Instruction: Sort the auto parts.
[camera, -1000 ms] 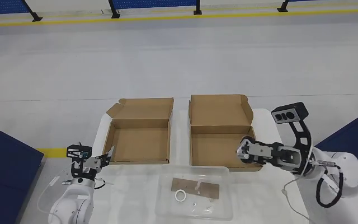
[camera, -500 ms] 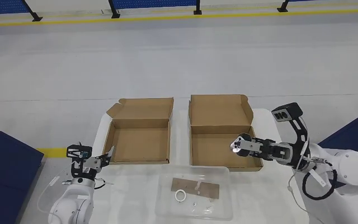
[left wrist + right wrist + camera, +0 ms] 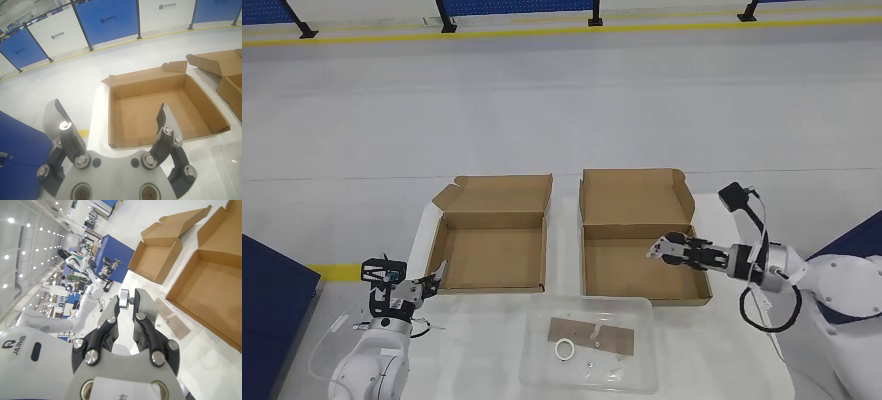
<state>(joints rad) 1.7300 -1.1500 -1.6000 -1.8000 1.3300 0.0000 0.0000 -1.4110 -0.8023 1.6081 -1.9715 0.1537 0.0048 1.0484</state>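
Left end effector (image 3: 109, 105): fingers spread wide, near left.
Right end effector (image 3: 126, 297): pinching a silver round metal part (image 3: 123, 300); arm stretched leftward.

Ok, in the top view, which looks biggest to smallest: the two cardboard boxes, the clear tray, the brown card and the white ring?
1. left cardboard box and right cardboard box: about alike, so tied.
2. clear tray
3. brown card
4. white ring

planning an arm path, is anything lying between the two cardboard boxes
Nothing: in the top view a bare strip of white table separates the left box and the right box.
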